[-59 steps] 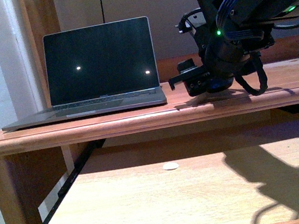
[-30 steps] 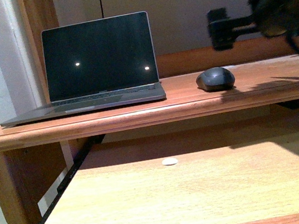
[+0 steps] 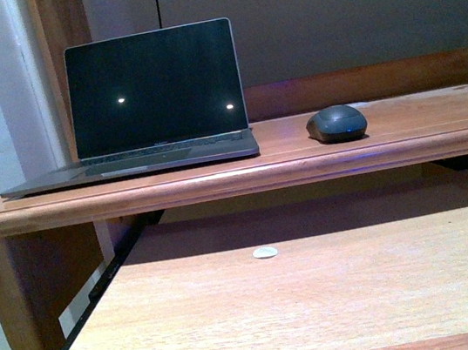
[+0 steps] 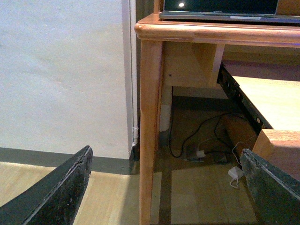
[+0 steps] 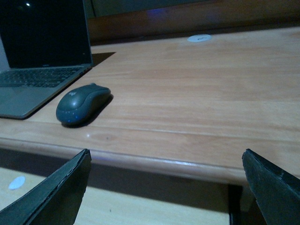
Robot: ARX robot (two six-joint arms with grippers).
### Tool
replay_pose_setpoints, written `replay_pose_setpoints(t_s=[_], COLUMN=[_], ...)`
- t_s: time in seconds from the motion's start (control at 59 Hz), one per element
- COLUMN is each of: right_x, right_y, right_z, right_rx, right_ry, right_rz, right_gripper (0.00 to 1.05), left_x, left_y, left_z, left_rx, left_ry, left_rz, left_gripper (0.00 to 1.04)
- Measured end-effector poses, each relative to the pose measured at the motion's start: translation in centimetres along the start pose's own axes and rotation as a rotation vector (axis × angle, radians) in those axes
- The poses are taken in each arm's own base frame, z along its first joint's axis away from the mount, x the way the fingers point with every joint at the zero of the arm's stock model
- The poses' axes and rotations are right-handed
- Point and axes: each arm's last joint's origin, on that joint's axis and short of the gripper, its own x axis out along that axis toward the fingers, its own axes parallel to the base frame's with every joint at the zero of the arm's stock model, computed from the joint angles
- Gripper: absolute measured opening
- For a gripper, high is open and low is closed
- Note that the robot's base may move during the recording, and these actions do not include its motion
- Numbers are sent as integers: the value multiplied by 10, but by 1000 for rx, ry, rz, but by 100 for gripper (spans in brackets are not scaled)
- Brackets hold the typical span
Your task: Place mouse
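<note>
The mouse is seen lying on the upper tabletop, just to the right of the open laptop and near the front edge, with nothing touching it. The left fingers are spread wide with nothing between them, low beside the desk leg. The right fingers are likewise spread wide and empty, held clear of the mouse.
</note>
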Motion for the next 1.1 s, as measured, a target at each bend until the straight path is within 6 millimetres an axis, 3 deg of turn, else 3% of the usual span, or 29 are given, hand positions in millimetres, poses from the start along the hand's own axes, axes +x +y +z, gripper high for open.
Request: replay_pose_setpoints(t_s=[0.068,0.169,0.492,0.729,0.881,0.949,1.102], right_x=[-28,-51,-106,-120,-130,-136,-137], right_y=[-13,-19,-23,-33,-25,-16,-17], right_z=[-10,-19,-56,-70,-105,-114,-124], right_rx=[13,17,50,184,315,244,56], right_ry=[0,11,76,163,309,356,333], right_rz=[52,118,363,415,456,498,540], right_gripper=[97,97,97,97,97,97,97], left_x=[0,0,0,0,0,0,0], left_y=[0,0,0,0,0,0,0], left_z=[0,0,0,0,0,0,0], left_rx=[0,0,0,0,0,0,0], left_ry=[0,0,0,0,0,0,0], left_rz=[0,0,0,0,0,-2,-2], left_gripper=[97,97,97,97,97,97,97])
